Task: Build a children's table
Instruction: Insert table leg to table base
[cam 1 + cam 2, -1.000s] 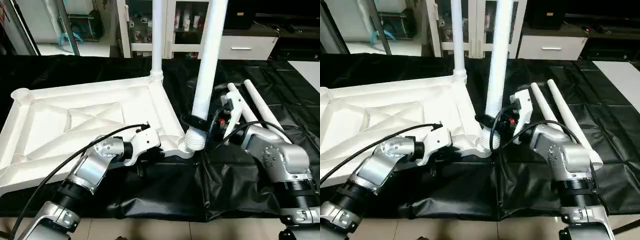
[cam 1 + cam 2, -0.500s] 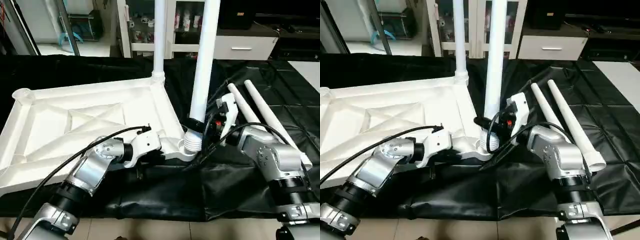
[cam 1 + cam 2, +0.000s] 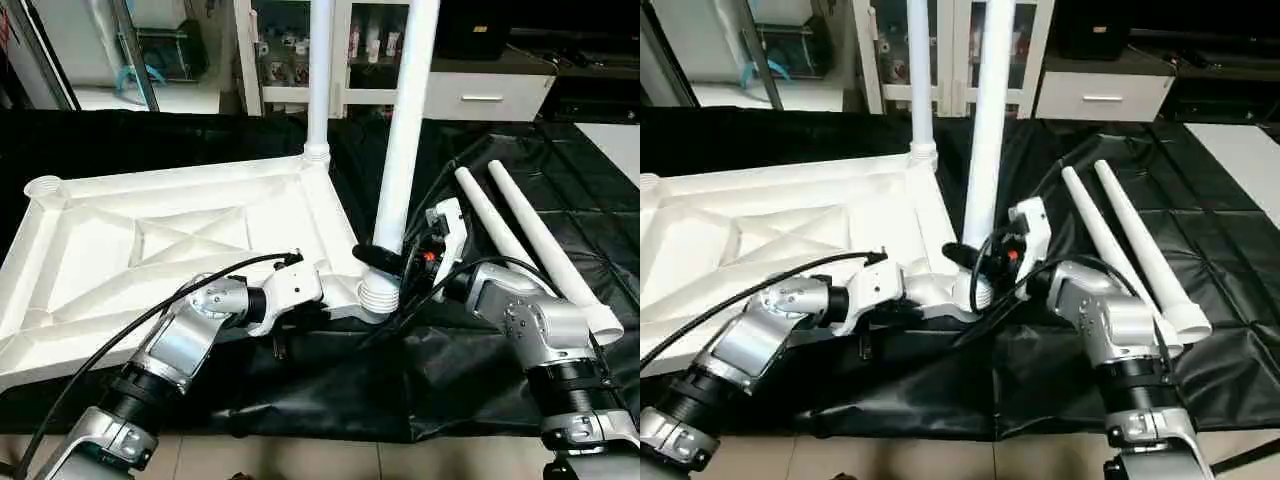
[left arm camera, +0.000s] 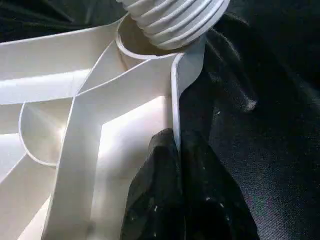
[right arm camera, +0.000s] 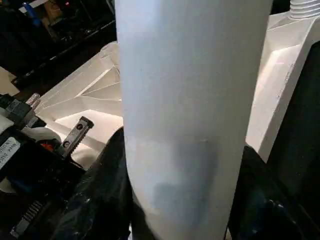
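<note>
1. The table top (image 3: 190,240) lies upside down on the black-draped work table (image 3: 560,160); one leg (image 3: 319,70) already stands in the far corner socket; two spare legs (image 3: 530,240) lie to the right.
2. The right gripper (image 3: 380,256) is closed around the second leg (image 3: 400,130), just above its threaded end; that end sits at the near corner socket (image 4: 137,47).
3. The left gripper (image 4: 175,150) is pinched shut on the top's rim (image 4: 176,100) beside that socket, steadying it.
4. The step in hand is seating the second leg; next, I judge, it needs pressing or turning straight down into the socket.
</note>
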Robot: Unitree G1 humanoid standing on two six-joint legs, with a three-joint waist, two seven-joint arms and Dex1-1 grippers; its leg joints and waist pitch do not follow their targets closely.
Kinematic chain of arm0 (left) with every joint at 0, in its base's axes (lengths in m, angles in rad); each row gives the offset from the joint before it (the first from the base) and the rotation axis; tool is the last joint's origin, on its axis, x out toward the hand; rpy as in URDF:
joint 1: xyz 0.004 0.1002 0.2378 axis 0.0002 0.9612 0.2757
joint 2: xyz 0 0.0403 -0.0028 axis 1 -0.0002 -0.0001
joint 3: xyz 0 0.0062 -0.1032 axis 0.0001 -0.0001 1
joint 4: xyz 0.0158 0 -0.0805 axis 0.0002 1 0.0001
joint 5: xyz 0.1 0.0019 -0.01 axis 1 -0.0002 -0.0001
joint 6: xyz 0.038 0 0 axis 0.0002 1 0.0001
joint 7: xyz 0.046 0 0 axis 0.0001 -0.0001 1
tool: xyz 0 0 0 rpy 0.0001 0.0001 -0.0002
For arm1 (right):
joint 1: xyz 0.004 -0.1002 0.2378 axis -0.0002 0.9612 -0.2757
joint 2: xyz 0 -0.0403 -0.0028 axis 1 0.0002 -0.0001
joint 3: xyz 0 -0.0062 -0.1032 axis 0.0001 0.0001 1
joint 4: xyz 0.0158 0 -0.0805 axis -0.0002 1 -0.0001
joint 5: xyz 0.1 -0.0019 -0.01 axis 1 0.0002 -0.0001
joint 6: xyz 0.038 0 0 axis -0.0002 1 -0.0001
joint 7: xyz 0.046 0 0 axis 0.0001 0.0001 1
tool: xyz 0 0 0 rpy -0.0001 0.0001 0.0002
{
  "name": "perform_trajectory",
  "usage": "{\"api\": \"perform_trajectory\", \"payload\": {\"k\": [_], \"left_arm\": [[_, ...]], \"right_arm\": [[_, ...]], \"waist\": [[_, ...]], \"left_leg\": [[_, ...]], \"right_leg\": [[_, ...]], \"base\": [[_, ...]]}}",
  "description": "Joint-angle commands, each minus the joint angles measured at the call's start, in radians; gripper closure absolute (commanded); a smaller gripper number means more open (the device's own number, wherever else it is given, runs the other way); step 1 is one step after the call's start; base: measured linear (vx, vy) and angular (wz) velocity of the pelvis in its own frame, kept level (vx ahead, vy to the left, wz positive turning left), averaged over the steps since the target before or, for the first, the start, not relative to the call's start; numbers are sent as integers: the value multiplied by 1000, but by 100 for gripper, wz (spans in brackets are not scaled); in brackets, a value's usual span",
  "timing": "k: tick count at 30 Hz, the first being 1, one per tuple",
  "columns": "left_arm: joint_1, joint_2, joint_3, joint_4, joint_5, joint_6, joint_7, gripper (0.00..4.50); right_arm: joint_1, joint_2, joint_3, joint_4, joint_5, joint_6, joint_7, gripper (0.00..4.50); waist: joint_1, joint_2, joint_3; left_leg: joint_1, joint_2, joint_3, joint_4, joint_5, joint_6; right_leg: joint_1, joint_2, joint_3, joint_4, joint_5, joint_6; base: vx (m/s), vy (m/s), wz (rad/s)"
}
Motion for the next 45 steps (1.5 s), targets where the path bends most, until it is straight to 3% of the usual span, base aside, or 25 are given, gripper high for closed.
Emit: {"api": "perform_trajectory", "payload": {"k": [1, 9, 18, 23, 31, 32, 34, 45], "left_arm": [[24, 1, -45, 19, 10, 2, -16, 450], [19, 0, -39, 25, 8, 0, -9, 450], [10, -5, -33, 38, 9, -6, 6, 450], [10, -6, -31, 39, 8, -9, 11, 450], [11, -8, -26, 43, 6, -19, 20, 450], [11, -7, -26, 44, 6, -21, 20, 450], [10, -6, -27, 47, 6, -24, 20, 450], [-1, -11, -30, 63, 9, -32, 29, 450]], "right_arm": [[-5, 6, -6, 19, -12, -20, -13, 261], [-6, 47, -69, 97, 11, -53, -52, 261], [33, 80, -104, 113, 13, -119, -73, 261], [82, 79, -97, 81, -6, -163, -67, 261], [181, 87, -79, 15, -84, -309, -127, 262], [197, 88, -72, 6, -96, -327, -134, 262], [223, 84, -51, -6, -130, -371, -146, 262], [283, 67, -12, -42, -190, -461, -171, 262]], "waist": [[-2, -13, -60], [-3, -9, -61], [-2, -10, -60], [0, -9, -59], [0, -4, -56], [1, 6, -55], [-2, 0, -56], [-5, 0, -53]], "left_leg": [[10, 39, -7, -70, -118, 41], [10, 39, -7, -71, -125, 36], [11, 39, -7, -72, -142, 32], [12, 41, -8, -75, -156, 25], [13, 41, -10, -81, -204, 13], [15, 41, -11, -82, -221, 8], [11, 40, -12, -83, -218, 5], [12, 42, -14, -88, -266, 8]], "right_leg": [[47, -50, 42, -63, -150, -232], [47, -50, 42, -62, -143, -238], [47, -52, 43, -65, -152, -236], [46, -51, 43, -67, -170, -222], [42, -50, 43, -75, -210, -208], [40, -51, 43, -76, -224, -206], [43, -49, 43, -76, -207, -198], [39, -49, 45, -84, -258, -182]], "base": [[0, 0, 0], [0, 0, 0], [0, 0, 0], [0, 0, 0], [0, 0, 0], [0, 0, 0], [0, 0, 0], [0, 0, 0]]}}
